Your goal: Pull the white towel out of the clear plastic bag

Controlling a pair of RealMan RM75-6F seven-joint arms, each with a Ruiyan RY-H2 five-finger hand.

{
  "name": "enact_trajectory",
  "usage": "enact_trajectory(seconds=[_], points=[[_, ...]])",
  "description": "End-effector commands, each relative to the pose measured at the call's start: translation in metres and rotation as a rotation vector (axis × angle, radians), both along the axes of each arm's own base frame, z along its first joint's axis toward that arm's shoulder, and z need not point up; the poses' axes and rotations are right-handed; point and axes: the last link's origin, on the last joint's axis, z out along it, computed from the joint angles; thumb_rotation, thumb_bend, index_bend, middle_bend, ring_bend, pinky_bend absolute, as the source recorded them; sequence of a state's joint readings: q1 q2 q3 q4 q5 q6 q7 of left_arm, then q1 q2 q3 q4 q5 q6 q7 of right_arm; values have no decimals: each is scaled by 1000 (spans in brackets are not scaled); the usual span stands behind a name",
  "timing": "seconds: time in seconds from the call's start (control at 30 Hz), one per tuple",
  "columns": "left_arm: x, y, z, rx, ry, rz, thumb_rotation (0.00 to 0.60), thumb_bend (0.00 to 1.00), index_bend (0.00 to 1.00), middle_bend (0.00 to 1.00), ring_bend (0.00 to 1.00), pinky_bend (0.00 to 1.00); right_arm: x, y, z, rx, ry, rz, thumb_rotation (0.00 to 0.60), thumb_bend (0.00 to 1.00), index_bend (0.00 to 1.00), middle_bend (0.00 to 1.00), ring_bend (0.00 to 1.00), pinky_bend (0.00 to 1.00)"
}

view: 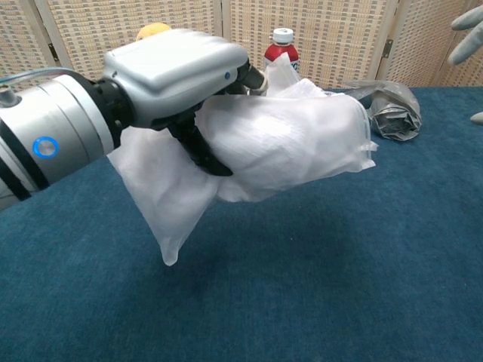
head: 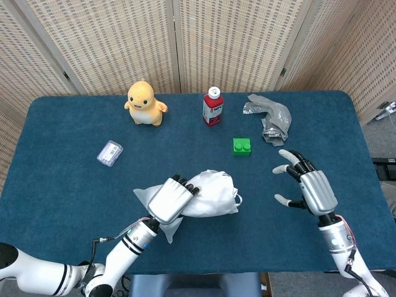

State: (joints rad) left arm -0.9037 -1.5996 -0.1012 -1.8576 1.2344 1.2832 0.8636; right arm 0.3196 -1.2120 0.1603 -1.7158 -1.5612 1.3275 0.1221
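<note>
I have the bag (view: 279,147) with the towel (head: 213,197) inside it gripped in my left hand (head: 168,199), and in the chest view it hangs above the table (head: 62,185), with one empty corner of plastic drooping down at the left. The towel is not out yet; it fills the right end of the bag, the end that points toward my right hand (head: 309,187). That hand holds nothing, its fingers are spread, and it is near the bag but apart from it. So I judge I am at the step of presenting the bag. Next I must bring the right hand to the bag's right end, find the opening, which I cannot see clearly, pinch only the towel, and pull while the left hand holds the plastic firm.
</note>
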Motion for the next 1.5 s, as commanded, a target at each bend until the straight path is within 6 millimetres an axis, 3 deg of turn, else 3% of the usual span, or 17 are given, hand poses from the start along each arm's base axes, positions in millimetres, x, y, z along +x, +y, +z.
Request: enact_trajectory(seconds=[0.03,0.6,1.5], points=[[3,-1,2,3,1,-7,600,0,494,668,573,531,11,-4,-5,17,-5,29,600,28,393,122,69,215],[0,-5,6,3,12,-14,600,0,494,668,573,530,56,-17,-34,97,-40,136,600,34,410,122,63,214],[5,-11,13,8,-12,-40,600,0,494,668,573,530,82,-24,-59,164,-57,184,600,35,413,121,53,214]])
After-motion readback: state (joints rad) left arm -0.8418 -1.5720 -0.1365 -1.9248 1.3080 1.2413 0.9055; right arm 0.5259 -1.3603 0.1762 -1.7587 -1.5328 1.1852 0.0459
